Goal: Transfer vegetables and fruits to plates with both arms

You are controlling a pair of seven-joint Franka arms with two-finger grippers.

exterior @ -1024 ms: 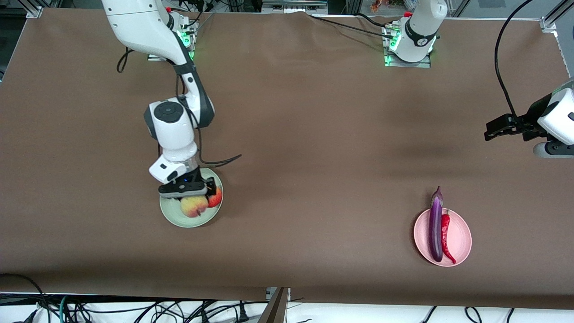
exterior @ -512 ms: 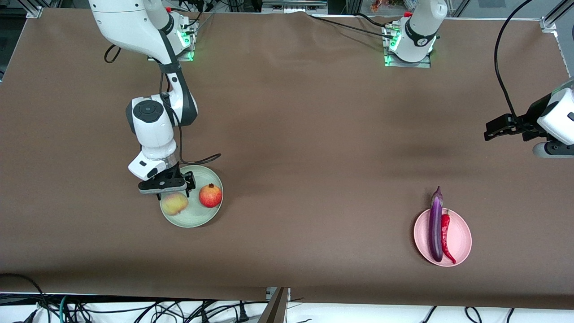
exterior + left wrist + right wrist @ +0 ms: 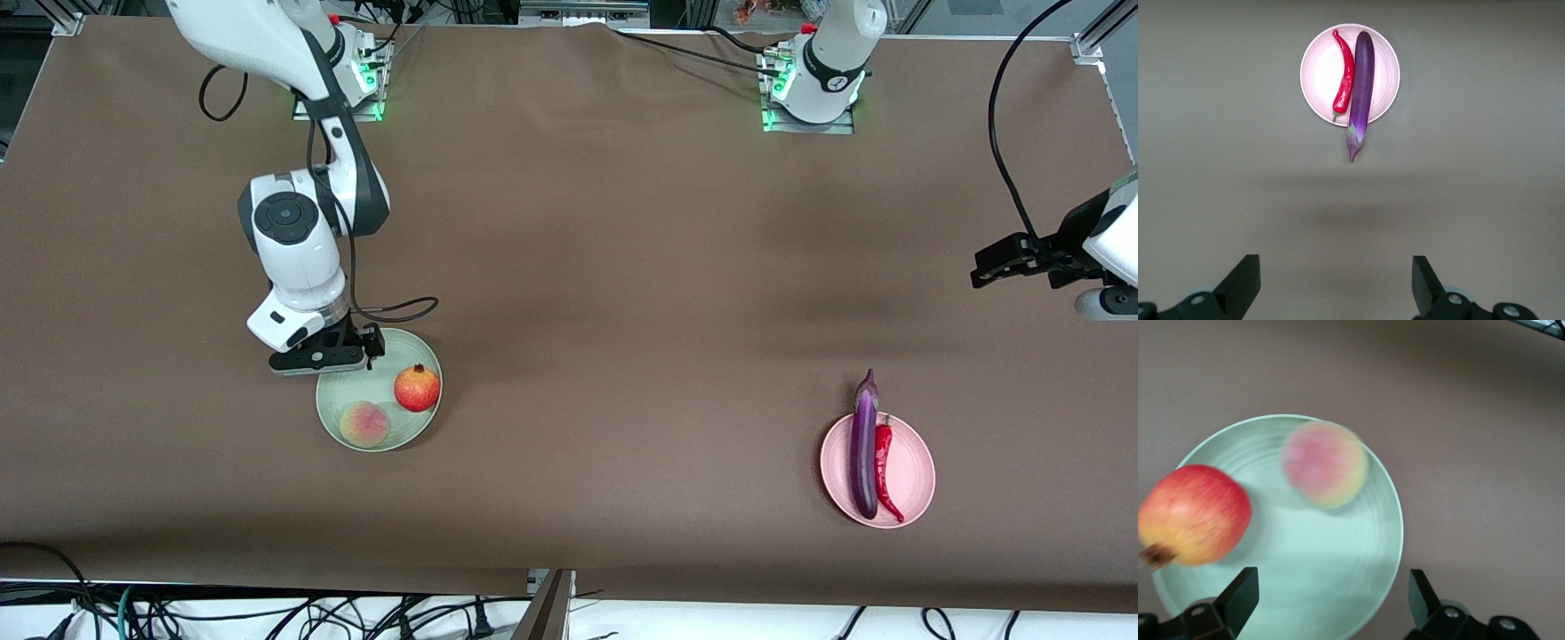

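The mint green plate [image 3: 396, 430] holds the red pomegranate [image 3: 417, 388] and the pinkish-orange peach [image 3: 364, 424]; all three show in the right wrist view: plate [image 3: 1338, 587], pomegranate [image 3: 1195, 513], peach [image 3: 1325, 463]. My right gripper [image 3: 322, 357] is open and empty over the plate's edge nearest the robots. The pink plate [image 3: 914, 462] holds the purple eggplant [image 3: 862, 444] and the red chili pepper [image 3: 885, 467]; the left wrist view shows the plate [image 3: 1318, 73], eggplant [image 3: 1360, 87] and chili [image 3: 1345, 77]. My left gripper [image 3: 996, 265] is open and empty, raised over bare table at the left arm's end.
The brown table cloth [image 3: 622, 311] is bare between the two plates. Cables hang along the table edge nearest the front camera. A black cable [image 3: 1000, 133] runs to the left arm's wrist.
My right gripper let go of the peach and drew back toward the robots and up. The peach rolled on the green plate and now lies beside the pomegranate. The left gripper shifted slightly.
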